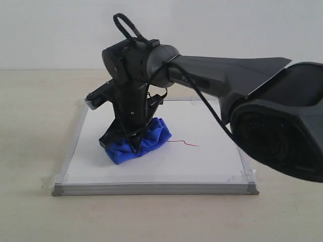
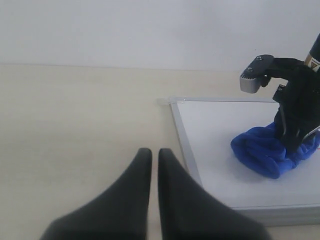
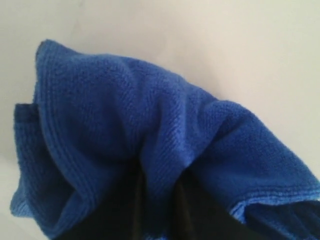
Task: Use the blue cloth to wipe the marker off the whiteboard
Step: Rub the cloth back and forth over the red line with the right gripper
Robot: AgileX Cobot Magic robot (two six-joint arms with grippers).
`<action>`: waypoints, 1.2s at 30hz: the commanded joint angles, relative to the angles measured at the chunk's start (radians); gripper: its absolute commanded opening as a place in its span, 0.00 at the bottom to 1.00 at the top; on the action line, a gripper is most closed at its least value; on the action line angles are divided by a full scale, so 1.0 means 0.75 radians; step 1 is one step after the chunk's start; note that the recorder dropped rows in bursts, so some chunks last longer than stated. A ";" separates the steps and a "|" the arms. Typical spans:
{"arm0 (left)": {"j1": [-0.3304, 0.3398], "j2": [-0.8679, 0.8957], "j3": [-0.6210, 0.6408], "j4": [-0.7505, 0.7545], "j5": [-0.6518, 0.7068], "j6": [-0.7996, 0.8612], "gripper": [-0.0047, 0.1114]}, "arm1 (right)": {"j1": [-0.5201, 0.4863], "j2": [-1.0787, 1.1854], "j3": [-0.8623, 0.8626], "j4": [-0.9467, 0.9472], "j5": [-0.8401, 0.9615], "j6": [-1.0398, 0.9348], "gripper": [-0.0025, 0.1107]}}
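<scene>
The whiteboard [image 1: 202, 166] lies flat on the beige table, silver frame all round. A bunched blue cloth [image 1: 151, 141] rests on its left-middle part, and my right gripper [image 1: 132, 138] is shut on a fold of it from above. A short thin red marker line [image 1: 184, 143] shows on the board just right of the cloth. In the right wrist view the blue cloth [image 3: 150, 150] fills the picture, pinched between the dark fingers [image 3: 200, 215]. My left gripper [image 2: 151, 157] is shut and empty, over the bare table beside the whiteboard's [image 2: 215, 145] edge; the blue cloth [image 2: 267, 152] shows there too.
The right arm [image 1: 242, 80] reaches in from the right across the board, its large black base close to the camera. The beige table [image 1: 30, 126] surrounds the board, with a pale wall behind. Clear tape [image 1: 50, 177] holds the board's corners.
</scene>
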 commanded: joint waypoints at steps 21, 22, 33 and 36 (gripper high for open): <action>0.004 -0.005 0.004 0.002 -0.010 0.002 0.08 | -0.328 -0.228 0.604 0.341 -0.243 0.108 0.02; 0.004 -0.005 0.004 0.002 -0.010 0.002 0.08 | -0.294 -0.217 0.602 0.355 -0.294 0.103 0.02; 0.004 -0.005 0.004 0.002 -0.010 0.002 0.08 | -0.124 -0.111 0.414 0.304 -0.426 0.133 0.02; 0.004 -0.005 0.004 0.002 -0.010 0.002 0.08 | -0.175 -0.089 0.404 0.130 -0.323 0.218 0.02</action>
